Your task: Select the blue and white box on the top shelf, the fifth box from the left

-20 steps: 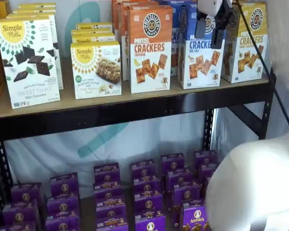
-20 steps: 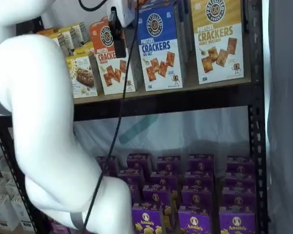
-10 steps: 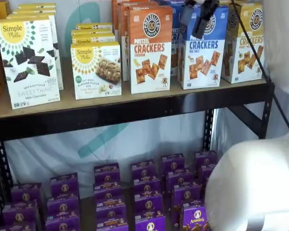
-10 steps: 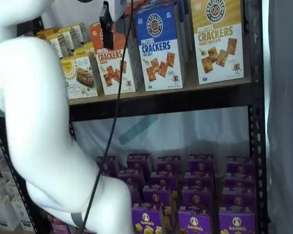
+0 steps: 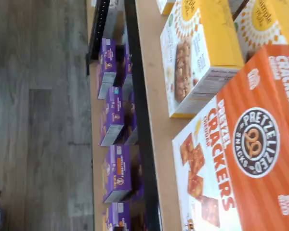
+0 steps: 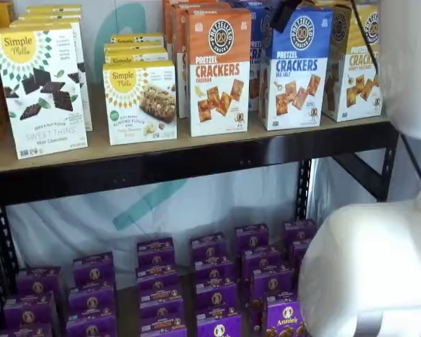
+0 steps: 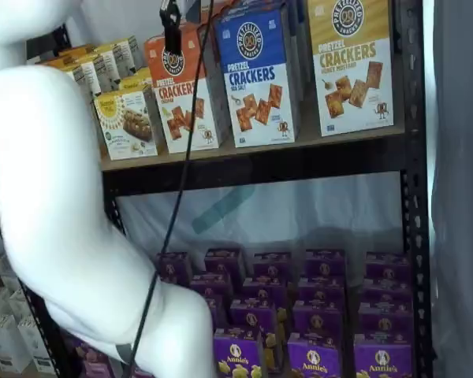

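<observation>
**Blue box: light carton, grip the side panels**

The blue box (image 6: 295,69) stands upright at the front edge of the top shelf (image 6: 196,158), between the orange box (image 6: 218,70) at its 9 o'clock and the yellow box (image 6: 356,63) at its 3 o'clock. You should expect a light, thin card carton that dents under pressure. Take it across the narrow sides, high up. The gripper (image 7: 171,25) hangs near the orange box; whether it is parted or closed, you cannot tell.
</observation>
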